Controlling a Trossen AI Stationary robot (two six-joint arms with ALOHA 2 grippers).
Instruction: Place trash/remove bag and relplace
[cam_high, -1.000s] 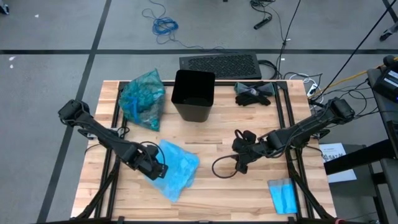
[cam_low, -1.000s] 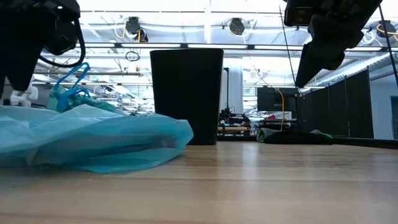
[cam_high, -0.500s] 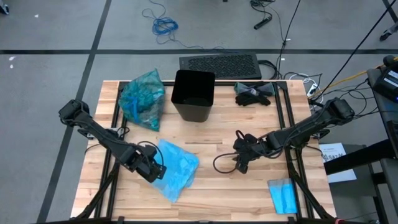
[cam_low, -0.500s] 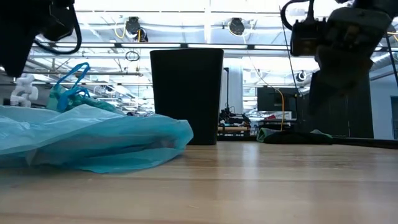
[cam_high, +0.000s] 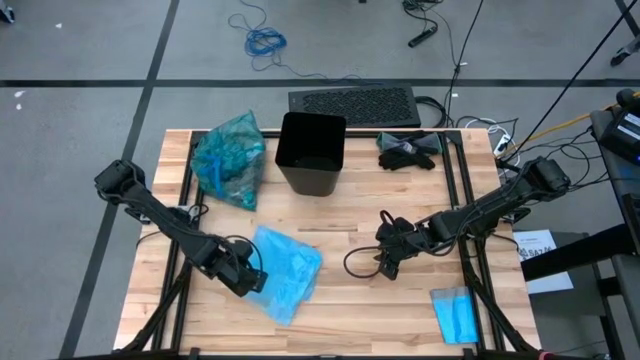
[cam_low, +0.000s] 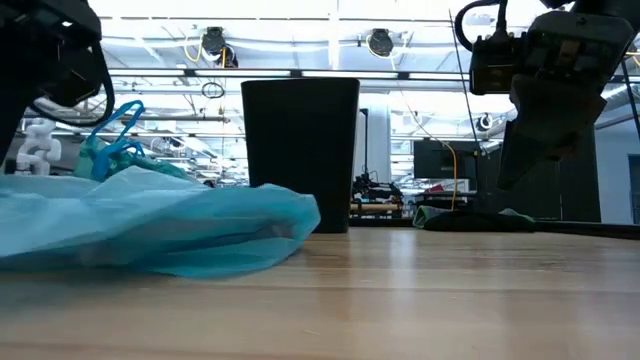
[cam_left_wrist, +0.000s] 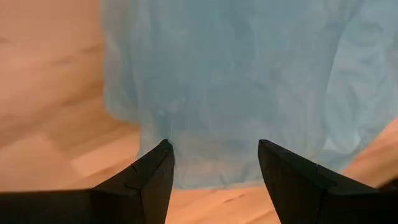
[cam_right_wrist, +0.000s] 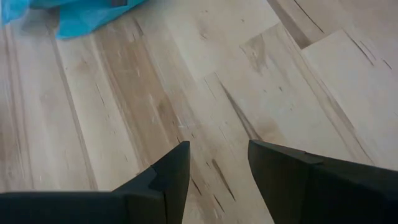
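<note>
The dark teal bag (cam_high: 230, 160) lies knotted on the table's far left, beside the black bin (cam_high: 312, 150), which stands upright at the far middle. The trash is hidden. The lighter sky-blue bag (cam_high: 290, 268) lies flat and crumpled on the wood at the near left. My left gripper (cam_high: 250, 281) stands open over that bag's left edge (cam_left_wrist: 186, 168), pointing steeply down. My right gripper (cam_high: 387, 262) hangs open over bare wood right of the middle, with nothing between its fingers (cam_right_wrist: 217, 149). My left gripper comes at the sky-blue bag's left edge (cam_left_wrist: 211, 177) from above, its open fingers (cam_left_wrist: 158, 165) standing on either side of a strip of the plastic. Whether the fingertips touch the plastic, I cannot tell.
Black gloves (cam_high: 408, 150) lie at the far right. A small folded blue cloth (cam_high: 455, 315) lies at the near right corner. A loop of black cable (cam_high: 360, 265) hangs by the right gripper. Bare wood (cam_high: 350, 215) spreads between the arms.
My right gripper has come down toward the table and rolled about its own line, staying open. My left gripper has sunk a little over the sky-blue bag's left edge, whose right end has crept slightly toward the table's right.
</note>
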